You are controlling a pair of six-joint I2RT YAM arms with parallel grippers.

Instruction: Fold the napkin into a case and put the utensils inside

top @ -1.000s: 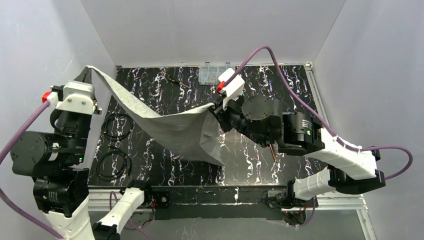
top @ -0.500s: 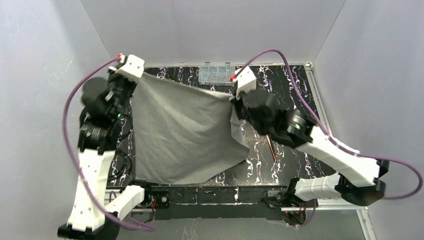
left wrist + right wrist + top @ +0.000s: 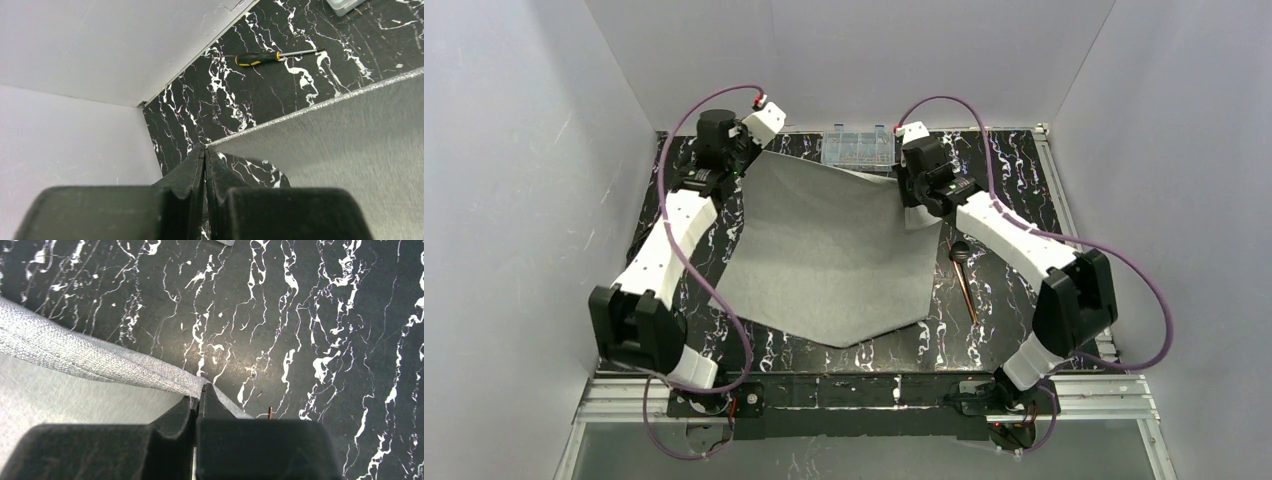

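Note:
The napkin [image 3: 829, 250] is a large light-grey cloth, spread almost flat over the middle of the black marble table. My left gripper [image 3: 752, 152] is shut on its far left corner, whose edge [image 3: 320, 102] runs off to the right in the left wrist view. My right gripper [image 3: 911, 192] is shut on the far right corner, where the cloth [image 3: 90, 360] bunches at the fingertips. The utensils [image 3: 965, 285] lie to the right of the napkin as thin copper-brown pieces, one with a dark round spoon head. A copper tip [image 3: 270, 411] shows beside my right fingers. No case is formed.
A clear plastic compartment box [image 3: 857, 146] stands at the far edge between the two grippers. A screwdriver with a yellow-and-black handle [image 3: 257, 58] lies near the far left wall. Grey walls close in the table on three sides.
Both arms have swung out toward the far edge, carrying the napkin's corners. The cloth went from a hanging, draped sheet to a spread one lying over the table.

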